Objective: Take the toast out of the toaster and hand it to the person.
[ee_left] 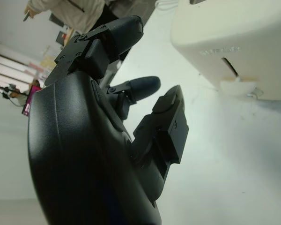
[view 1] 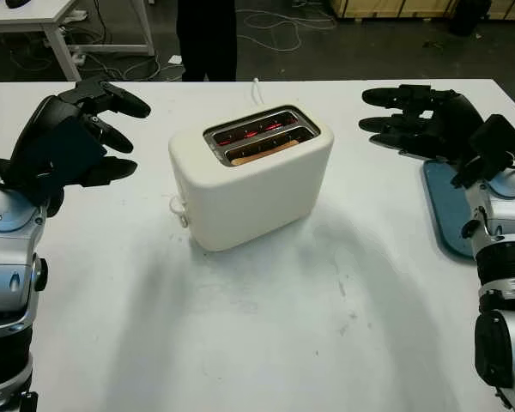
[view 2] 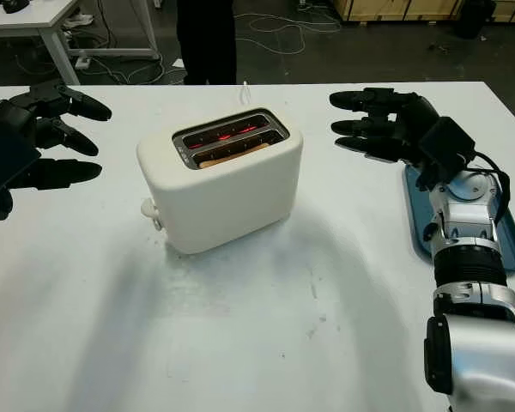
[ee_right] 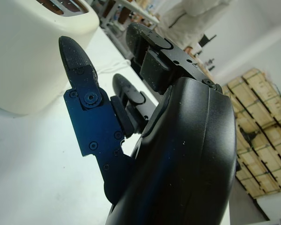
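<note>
A cream two-slot toaster [view 1: 251, 184] stands in the middle of the white table [view 1: 266, 343]. Its slots glow red inside, and the brown edge of a toast [view 1: 264, 152] shows in the nearer slot. My left hand [view 1: 94, 129] hovers open to the left of the toaster, holding nothing. Over at the toaster's right side, my right hand [view 1: 395, 120] is raised above the table, open and apart from it. A person in dark trousers [view 1: 206, 39] stands beyond the far table edge.
A blue tray [view 2: 506, 245] lies on the table at the right, under my right forearm. The toaster's lever [view 1: 178, 210] sticks out on its near-left end. Its white cord [view 1: 257, 88] runs off the far edge. Another white table [view 1: 34, 17] stands far left.
</note>
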